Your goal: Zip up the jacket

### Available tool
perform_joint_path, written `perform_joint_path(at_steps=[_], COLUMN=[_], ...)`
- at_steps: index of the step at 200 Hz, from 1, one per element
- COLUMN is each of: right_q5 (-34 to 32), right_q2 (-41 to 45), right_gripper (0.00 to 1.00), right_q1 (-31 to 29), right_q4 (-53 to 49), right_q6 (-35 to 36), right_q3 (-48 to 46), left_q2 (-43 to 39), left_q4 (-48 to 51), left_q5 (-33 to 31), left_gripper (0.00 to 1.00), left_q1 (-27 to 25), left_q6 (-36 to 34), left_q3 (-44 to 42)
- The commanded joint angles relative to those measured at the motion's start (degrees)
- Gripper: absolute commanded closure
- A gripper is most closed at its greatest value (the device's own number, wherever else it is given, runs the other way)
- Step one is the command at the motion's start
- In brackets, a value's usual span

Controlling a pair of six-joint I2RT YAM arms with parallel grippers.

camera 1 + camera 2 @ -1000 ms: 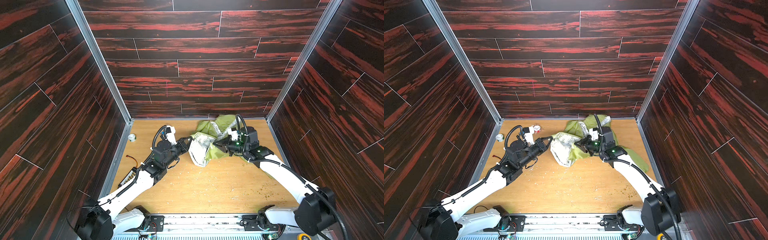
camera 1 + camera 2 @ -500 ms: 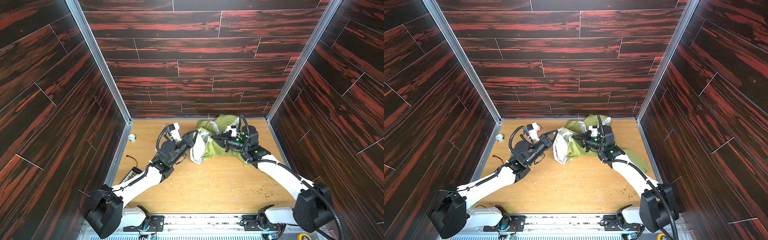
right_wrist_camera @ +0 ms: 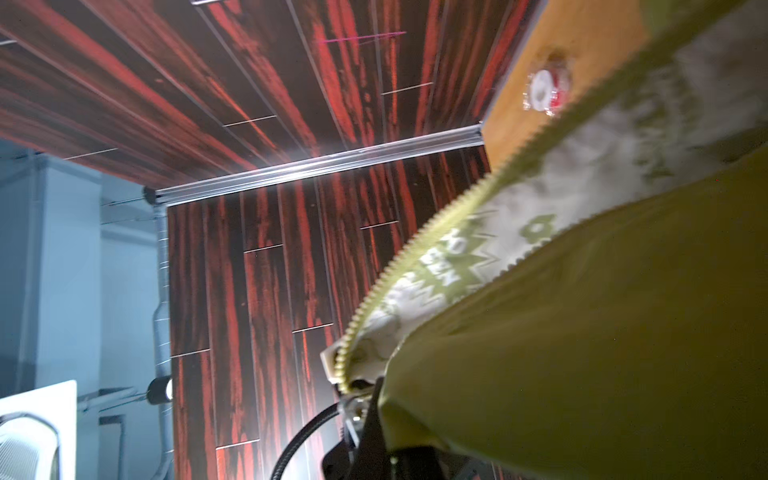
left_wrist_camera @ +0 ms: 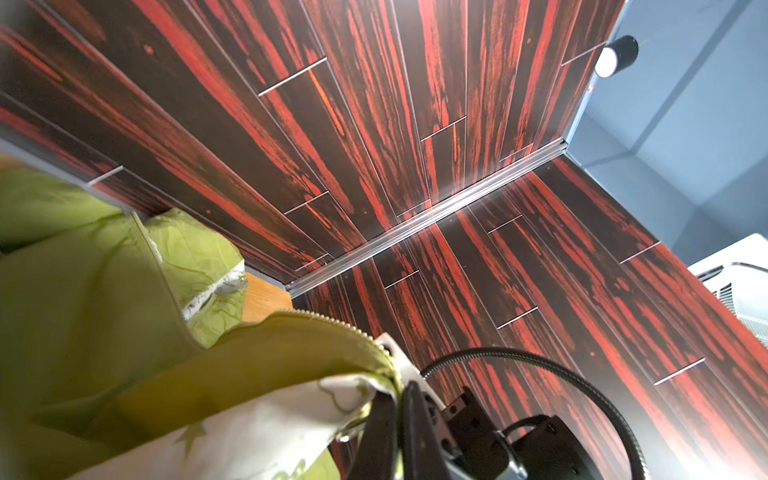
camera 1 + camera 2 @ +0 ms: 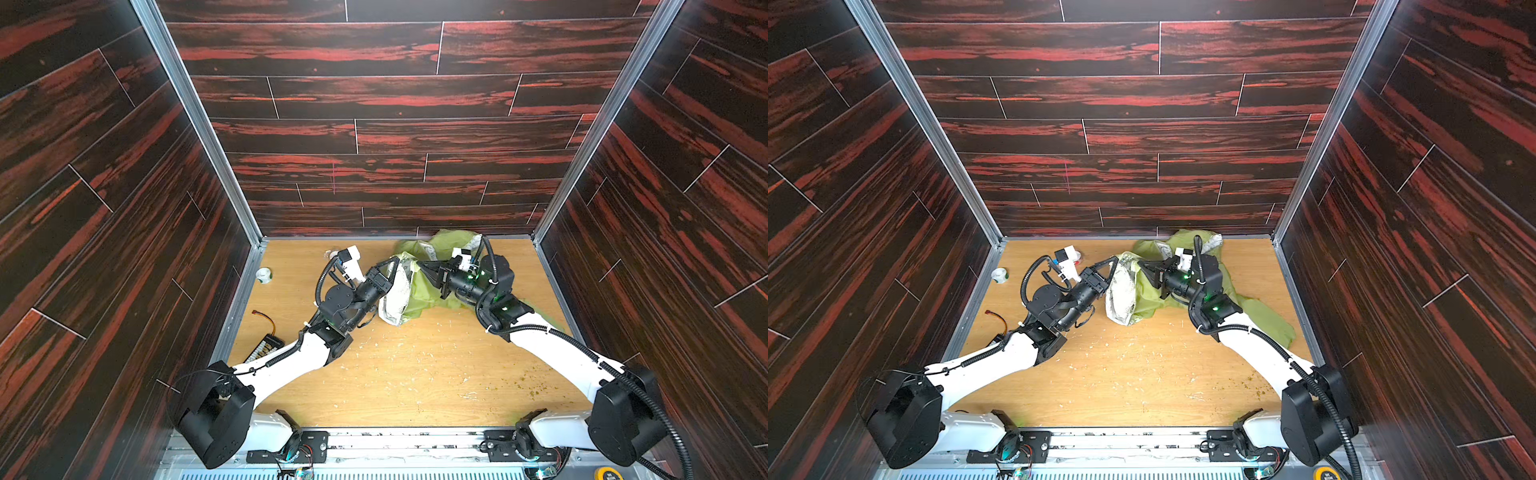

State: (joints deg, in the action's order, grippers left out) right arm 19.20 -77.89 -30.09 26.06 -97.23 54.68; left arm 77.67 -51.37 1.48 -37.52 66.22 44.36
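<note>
The lime-green jacket (image 5: 424,291) (image 5: 1144,293) lies bunched at the back right of the wooden table, its pale patterned lining turned outward on the left side. My left gripper (image 5: 395,261) (image 5: 1114,260) is shut on one front edge, next to the zipper teeth (image 4: 332,322), and holds it off the table. My right gripper (image 5: 420,263) (image 5: 1140,263) is shut on the facing edge, just beside the left one. In the left wrist view the fingers (image 4: 411,419) pinch green cloth and lining. In the right wrist view the jacket (image 3: 582,332) drapes over the gripper (image 3: 376,401), with a run of zipper teeth (image 3: 415,249) stretched away from it.
A small white and green ball (image 5: 263,274) (image 5: 1000,274) sits by the left wall. A black connector strip with red wire (image 5: 266,345) lies at the left edge. A small red and white cap (image 3: 544,93) rests near the back wall. Crumbs litter the table's front half.
Both grippers have moved toward the back wall and closer together, each carrying its edge of the jacket. The jacket's left side is lifted and drawn narrower.
</note>
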Motion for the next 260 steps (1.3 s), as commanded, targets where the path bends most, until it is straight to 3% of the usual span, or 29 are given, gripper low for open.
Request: perform_joint_path(at_steps=[1,123,191,260], right_q5=[-2.35,-8.35,-14.11,-15.81], right_q2=[0.94,1.28,4.93,7.5], right_gripper=[1.0,1.0,1.0,1.0], right_q1=[-0.63,-4.28,-5.3,-5.59], right_q4=[5.67,8.14,6.77,8.18], right_q6=[-0.89,-0.55,-1.46,-0.77], right_q3=[0.21,0.44,-1.66,-2.2], left_q2=[-0.74,0.73,2.34,5.58], left_q4=[-3.93,-5.72,-12.25,-19.7], left_q5=[0.55,3.38,0.69,-0.75], left_gripper=[1.0,1.0,1.0,1.0], left_q1=[-0.19,-0.14,-0.19,-0.16], left_q6=[3.67,9.89,12.77,15.97], left_q3=[-0.75,-0.28,-1.89,-0.68])
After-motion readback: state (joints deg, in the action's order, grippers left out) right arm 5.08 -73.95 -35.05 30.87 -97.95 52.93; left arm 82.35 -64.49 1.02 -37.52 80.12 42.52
